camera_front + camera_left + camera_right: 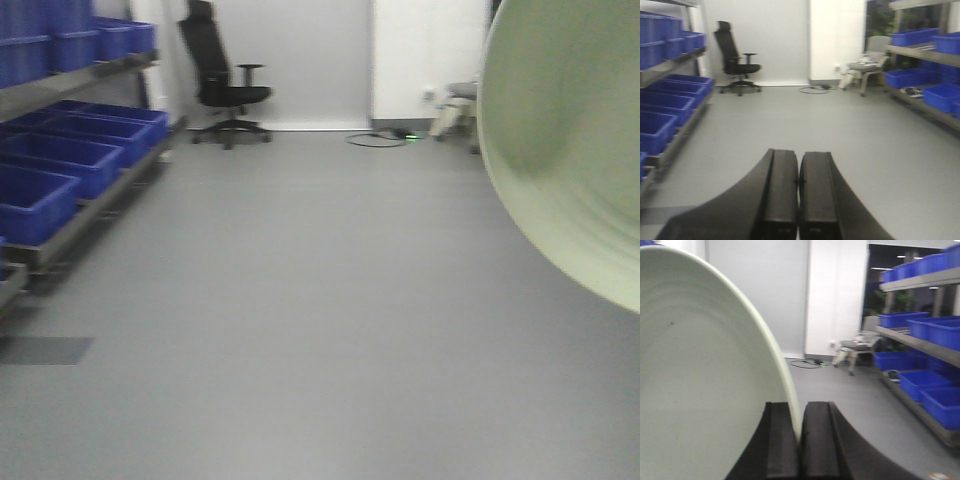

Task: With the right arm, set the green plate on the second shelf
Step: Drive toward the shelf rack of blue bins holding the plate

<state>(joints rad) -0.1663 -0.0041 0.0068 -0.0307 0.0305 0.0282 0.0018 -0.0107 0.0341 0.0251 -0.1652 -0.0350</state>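
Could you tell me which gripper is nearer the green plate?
Right. The right gripper pinches the green plate by its rim; the left gripper is shut empty, no plate in its view.

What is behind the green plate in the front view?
The green plate covers that corner. Only a grey chair peeks out at its left edge. The left wrist view shows blue bins on shelves along that side.

Front view low, facing the office chair (225,80), left wrist view aimed likewise, right wrist view tight behind the green plate (705,365), seemingly turned rightward, both wrist views sharing the grey chair (867,57).
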